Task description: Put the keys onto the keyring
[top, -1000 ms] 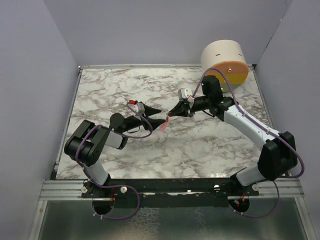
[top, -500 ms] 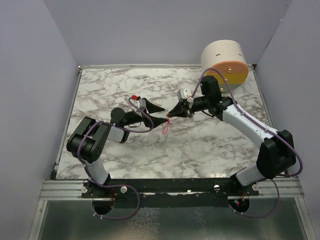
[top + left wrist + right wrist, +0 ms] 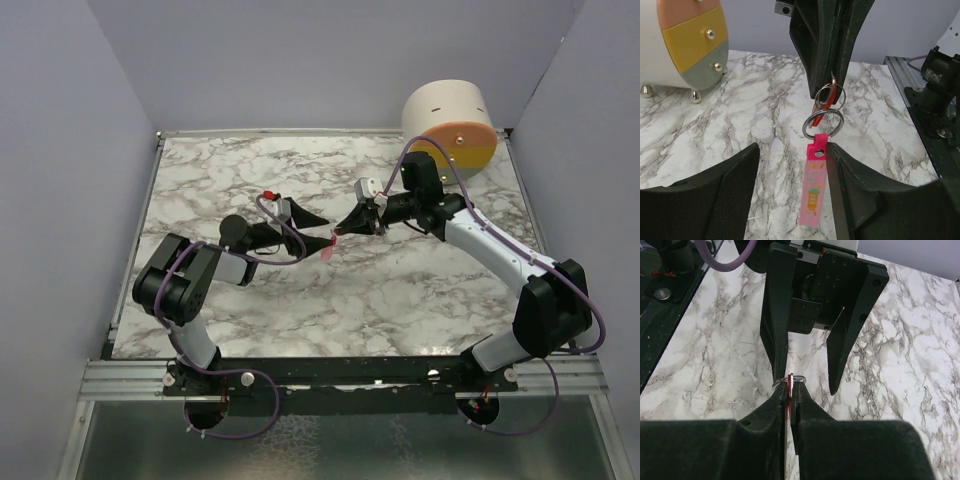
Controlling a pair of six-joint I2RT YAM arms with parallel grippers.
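Observation:
My right gripper (image 3: pixel 340 230) is shut on the red-headed key (image 3: pixel 790 390), held edge-on above the table; it also shows in the left wrist view (image 3: pixel 824 106). The keyring's metal ring (image 3: pixel 823 123) hangs just below the key, touching the key's small ring, and its pink strap (image 3: pixel 815 192) dangles straight down. In the top view the strap (image 3: pixel 327 252) shows as a pink speck. My left gripper (image 3: pixel 792 150) is open, facing the right gripper tip to tip. The strap hangs between its fingers, close against the right-hand finger (image 3: pixel 855 185), ungripped.
A round cream drawer unit (image 3: pixel 450 120) with pink, yellow and green drawers stands at the table's back right corner; it also shows in the left wrist view (image 3: pixel 685 40). Grey walls enclose the marble table (image 3: pixel 400 300). A metal rail (image 3: pixel 340 375) runs along the near edge.
My left arm has shifted a little toward the right gripper, bringing its open fingers around the hanging strap. The right gripper, key and ring have stayed nearly still.

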